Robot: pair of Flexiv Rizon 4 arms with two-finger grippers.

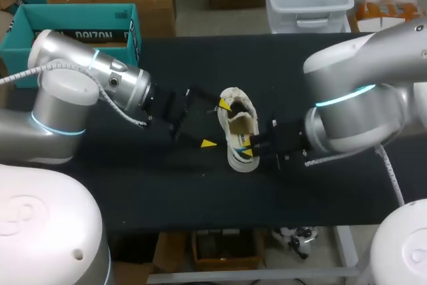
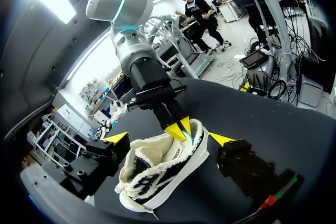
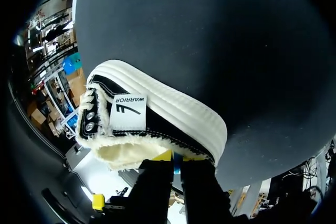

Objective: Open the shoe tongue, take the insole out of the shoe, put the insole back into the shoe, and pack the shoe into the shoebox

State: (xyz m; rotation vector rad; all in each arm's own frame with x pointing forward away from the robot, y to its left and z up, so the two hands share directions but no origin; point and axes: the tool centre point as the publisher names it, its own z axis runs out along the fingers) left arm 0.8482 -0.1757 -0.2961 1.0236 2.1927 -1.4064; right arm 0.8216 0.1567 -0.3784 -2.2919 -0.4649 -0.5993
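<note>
Now right gripper (image 3: 173, 157) pinches the shoe (image 1: 239, 125) by its collar; left gripper (image 2: 168, 138) gapes wide around it.

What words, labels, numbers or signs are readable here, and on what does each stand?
Label on the shoe side: a logo mark and one brand word in capitals, sharp in the right wrist view.
Shoebox: pale capitals on a dark band, blurred.
Same shoe, left wrist view: a small word near the collar, too small to read.
No numbers or signs show.

Robot lab: two arms (image 1: 87, 78), black worktable (image 1: 167, 191).
</note>
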